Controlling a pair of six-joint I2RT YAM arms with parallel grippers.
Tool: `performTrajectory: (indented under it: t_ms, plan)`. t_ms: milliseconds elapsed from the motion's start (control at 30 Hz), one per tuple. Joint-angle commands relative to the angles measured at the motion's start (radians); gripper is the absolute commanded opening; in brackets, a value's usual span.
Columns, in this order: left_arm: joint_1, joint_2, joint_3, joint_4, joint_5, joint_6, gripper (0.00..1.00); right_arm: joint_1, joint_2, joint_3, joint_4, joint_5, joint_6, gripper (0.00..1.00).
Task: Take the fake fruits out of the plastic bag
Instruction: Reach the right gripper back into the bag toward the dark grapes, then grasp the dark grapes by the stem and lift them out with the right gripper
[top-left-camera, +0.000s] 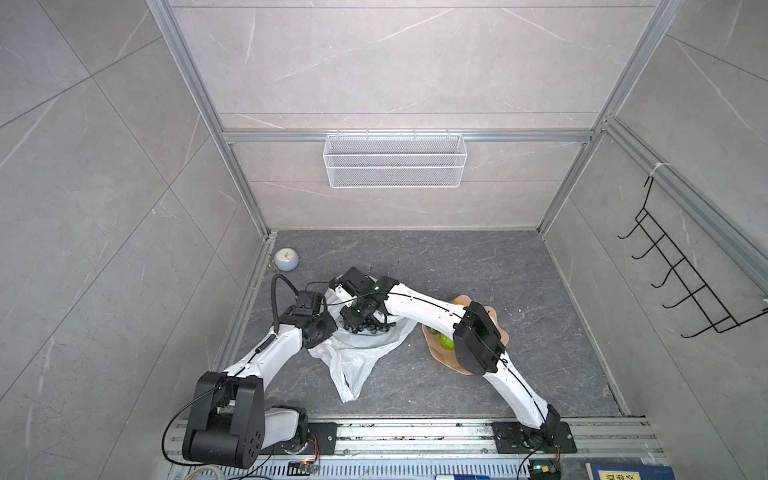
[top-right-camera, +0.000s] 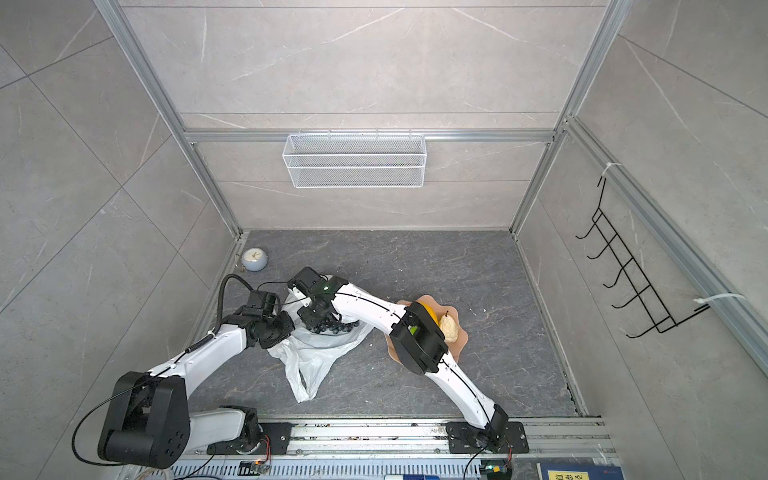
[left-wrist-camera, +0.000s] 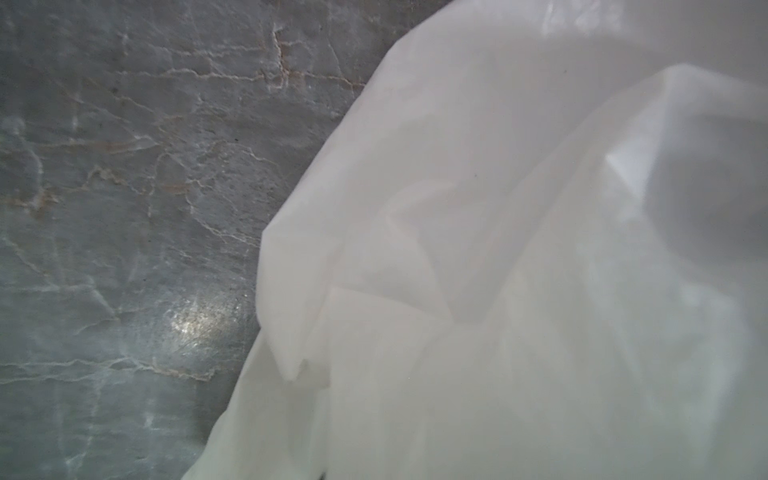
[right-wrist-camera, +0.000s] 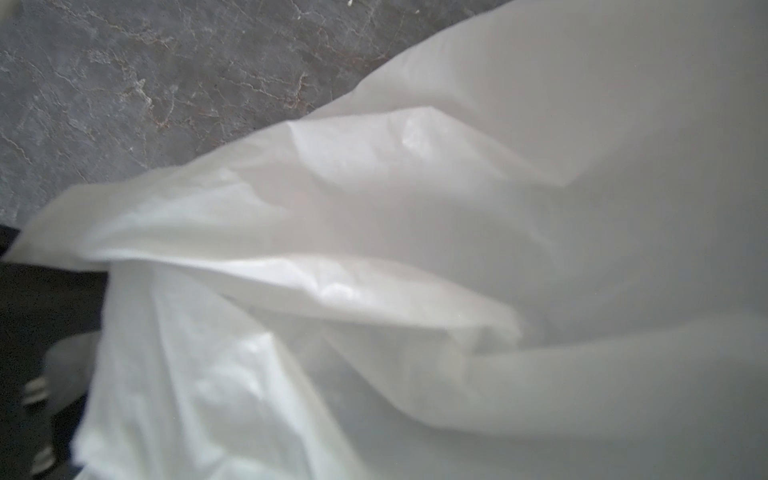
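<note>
plastic bag (top-left-camera: 353, 357) mid-frame on tabletop (top-left-camera: 478, 270) | left jaws closed at bag's left edge | right jaws over grape bunch (top-left-camera: 366, 329), open or closed unclear

Crumpled bag, fruits
White plastic bag (top-left-camera: 345, 374) is lying crumpled, black grape bunch (top-left-camera: 371, 329) nestling amid its folds, cream pear (top-right-camera: 451, 329) lying apart.

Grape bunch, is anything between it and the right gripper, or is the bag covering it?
Nothing visible does. In both top views the black grape bunch lies uncovered at the plastic bag's opening, and the right gripper is directly over it, down at the grapes. Whether it touches them cannot be told.
</note>
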Motion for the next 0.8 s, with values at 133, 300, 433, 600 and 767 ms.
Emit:
performTrajectory:
  t_ms: [133,300,433,600,767]
  plan:
    - [0.006,-0.005,0.037,0.006,0.008,0.022,0.09,0.005,0.05,0.042,-0.057,0.02,-0.015,0.2]
    - [0.007,-0.005,0.035,0.005,0.007,0.02,0.09,0.006,0.037,0.03,-0.059,0.039,-0.018,0.15]
    - [0.006,-0.003,0.037,0.007,0.006,0.02,0.09,0.008,0.024,0.013,-0.053,0.066,-0.018,0.09]
    - [0.006,-0.002,0.04,0.005,0.006,0.02,0.09,0.016,-0.02,-0.027,-0.02,0.083,-0.011,0.0]
    - [0.006,-0.003,0.043,-0.008,0.0,0.017,0.09,0.033,-0.151,-0.145,0.058,0.077,0.023,0.0]
